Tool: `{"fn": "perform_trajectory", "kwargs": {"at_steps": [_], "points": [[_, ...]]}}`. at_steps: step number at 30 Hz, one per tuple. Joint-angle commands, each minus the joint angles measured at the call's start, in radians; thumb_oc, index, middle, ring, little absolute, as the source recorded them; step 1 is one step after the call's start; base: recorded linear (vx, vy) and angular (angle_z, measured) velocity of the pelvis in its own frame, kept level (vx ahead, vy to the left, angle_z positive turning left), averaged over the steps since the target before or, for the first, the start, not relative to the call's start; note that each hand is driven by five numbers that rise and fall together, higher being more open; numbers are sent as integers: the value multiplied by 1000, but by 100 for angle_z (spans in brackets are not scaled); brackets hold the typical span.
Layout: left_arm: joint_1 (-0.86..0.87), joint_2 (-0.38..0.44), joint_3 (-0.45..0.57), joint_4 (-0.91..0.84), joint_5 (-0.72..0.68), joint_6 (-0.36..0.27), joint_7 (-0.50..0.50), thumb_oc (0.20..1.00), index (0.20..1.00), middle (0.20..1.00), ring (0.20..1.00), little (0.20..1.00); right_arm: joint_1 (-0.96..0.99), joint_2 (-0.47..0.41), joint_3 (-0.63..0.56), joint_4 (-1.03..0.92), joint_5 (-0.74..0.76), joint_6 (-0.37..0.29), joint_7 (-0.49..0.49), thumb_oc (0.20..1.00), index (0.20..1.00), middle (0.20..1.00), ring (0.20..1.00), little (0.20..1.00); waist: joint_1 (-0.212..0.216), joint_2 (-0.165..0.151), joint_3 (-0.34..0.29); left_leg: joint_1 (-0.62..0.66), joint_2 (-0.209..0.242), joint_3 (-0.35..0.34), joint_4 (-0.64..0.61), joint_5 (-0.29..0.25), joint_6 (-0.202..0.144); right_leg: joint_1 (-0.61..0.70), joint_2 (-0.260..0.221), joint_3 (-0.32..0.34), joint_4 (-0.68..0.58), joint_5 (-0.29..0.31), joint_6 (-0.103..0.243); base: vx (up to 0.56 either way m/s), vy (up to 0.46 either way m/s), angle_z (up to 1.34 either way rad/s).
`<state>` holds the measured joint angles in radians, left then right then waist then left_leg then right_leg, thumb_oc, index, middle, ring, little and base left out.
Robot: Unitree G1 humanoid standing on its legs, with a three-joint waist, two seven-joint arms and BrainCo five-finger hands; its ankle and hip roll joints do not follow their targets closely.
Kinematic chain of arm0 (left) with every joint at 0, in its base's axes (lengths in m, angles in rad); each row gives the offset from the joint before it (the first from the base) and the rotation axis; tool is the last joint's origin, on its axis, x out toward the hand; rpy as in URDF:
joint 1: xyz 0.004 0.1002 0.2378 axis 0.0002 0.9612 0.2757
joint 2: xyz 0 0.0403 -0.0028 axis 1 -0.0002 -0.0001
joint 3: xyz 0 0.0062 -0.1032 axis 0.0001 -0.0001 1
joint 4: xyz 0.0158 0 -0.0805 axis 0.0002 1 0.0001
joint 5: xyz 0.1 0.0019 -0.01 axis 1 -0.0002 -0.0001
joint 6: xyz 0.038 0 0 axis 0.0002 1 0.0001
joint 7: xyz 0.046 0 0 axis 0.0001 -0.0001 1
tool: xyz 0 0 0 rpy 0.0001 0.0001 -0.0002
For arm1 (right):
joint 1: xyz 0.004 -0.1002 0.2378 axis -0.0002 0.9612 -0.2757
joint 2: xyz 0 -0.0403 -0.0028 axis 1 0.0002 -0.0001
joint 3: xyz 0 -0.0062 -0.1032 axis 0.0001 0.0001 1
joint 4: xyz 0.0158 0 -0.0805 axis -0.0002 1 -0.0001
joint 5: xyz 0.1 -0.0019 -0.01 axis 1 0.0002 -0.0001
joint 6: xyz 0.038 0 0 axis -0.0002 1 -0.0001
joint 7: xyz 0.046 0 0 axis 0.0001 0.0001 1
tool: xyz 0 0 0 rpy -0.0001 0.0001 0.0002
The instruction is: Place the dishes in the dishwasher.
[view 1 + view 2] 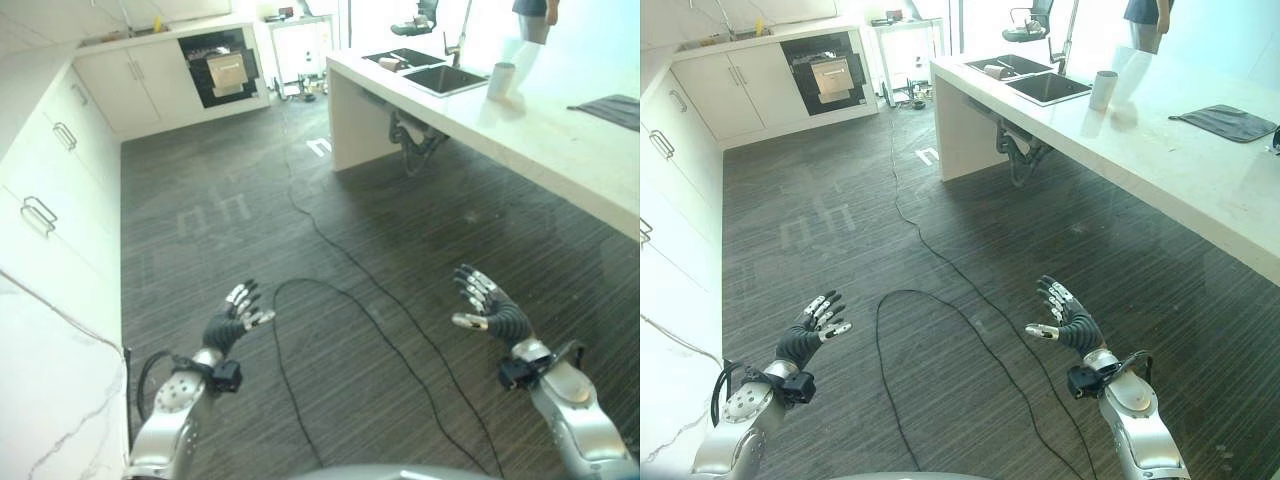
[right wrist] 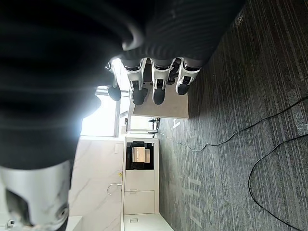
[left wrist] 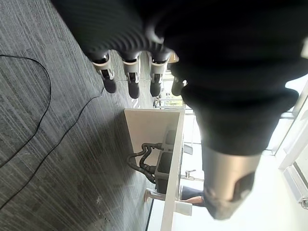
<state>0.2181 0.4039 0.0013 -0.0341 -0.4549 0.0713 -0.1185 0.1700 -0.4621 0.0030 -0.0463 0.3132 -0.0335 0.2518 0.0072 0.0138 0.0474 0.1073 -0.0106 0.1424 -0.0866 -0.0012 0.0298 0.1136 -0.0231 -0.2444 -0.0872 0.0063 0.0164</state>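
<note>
Dishwasher sits open at the far end of the room, set into the white cabinets along the back wall, with its dark cavity showing and a pale rack or door panel inside; you have a long stretch of dark striped floor between you and it. Nearer on your left runs a row of white drawers.

Your left robot hand hovers high over the floor with fingers spread and relaxed, holding nothing. Between the arms a thin black cord trails along the floor toward the far end. Your right robot hand is likewise spread wide and empty.

On your right stands the long white surface, with a sink set in it, a pale cup just beside the sink and a dark cloth further along. The cup is the only likely dish you can make out; whether others lie in the sink I cannot tell. A person stands beyond the surface's far side.

Watch the risks: the cord crosses your path and could snag a foot as you walk. The cup is tall and near the sink's lip, so a sideways brush could tip it. Swinging toward the surface brings your arm near its edge.
</note>
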Motion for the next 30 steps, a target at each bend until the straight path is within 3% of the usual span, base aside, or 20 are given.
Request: {"fn": "perform_trajectory", "kwargs": {"at_steps": [1,10,15,27,30], "points": [[-38,39,57,6,-34,-91,12,1000,1000,1000,1000,1000,-72,-7,20,-1,-7,-42,1,1000,1000,1000,1000,1000,3,-35,-18,21,27,3,-1,-35,-45,6,-45,19,0,20,79,0,0,0],[-36,4,59,6,-106,-98,25,1000,1000,1000,1000,1000,-64,3,10,-17,0,-48,12,1000,1000,1000,1000,1000,2,-44,-21,23,28,3,-1,-36,-45,9,-41,22,0,18,75,0,0,0],[-44,-19,70,-3,-153,-160,33,1000,1000,1000,1000,1000,-65,28,15,-2,14,-59,23,1000,1000,1000,1000,1000,1,-48,-22,24,30,5,-1,-36,-46,10,-38,22,0,16,72,10,-29,0],[-28,-31,76,-9,-189,-162,22,1000,1000,1000,1000,1000,-62,17,25,-35,-7,-48,32,1000,1000,1000,1000,1000,2,-52,-13,42,38,7,-1,-29,-50,17,-15,36,0,7,55,32,-76,-1],[-26,-34,80,-11,-204,-177,41,1000,1000,1000,1000,1000,-64,8,29,-33,1,-52,37,1000,1000,1000,1000,1000,11,-63,11,8,40,11,94,-9,-70,27,-13,38,0,9,39,35,-112,-3]]}}
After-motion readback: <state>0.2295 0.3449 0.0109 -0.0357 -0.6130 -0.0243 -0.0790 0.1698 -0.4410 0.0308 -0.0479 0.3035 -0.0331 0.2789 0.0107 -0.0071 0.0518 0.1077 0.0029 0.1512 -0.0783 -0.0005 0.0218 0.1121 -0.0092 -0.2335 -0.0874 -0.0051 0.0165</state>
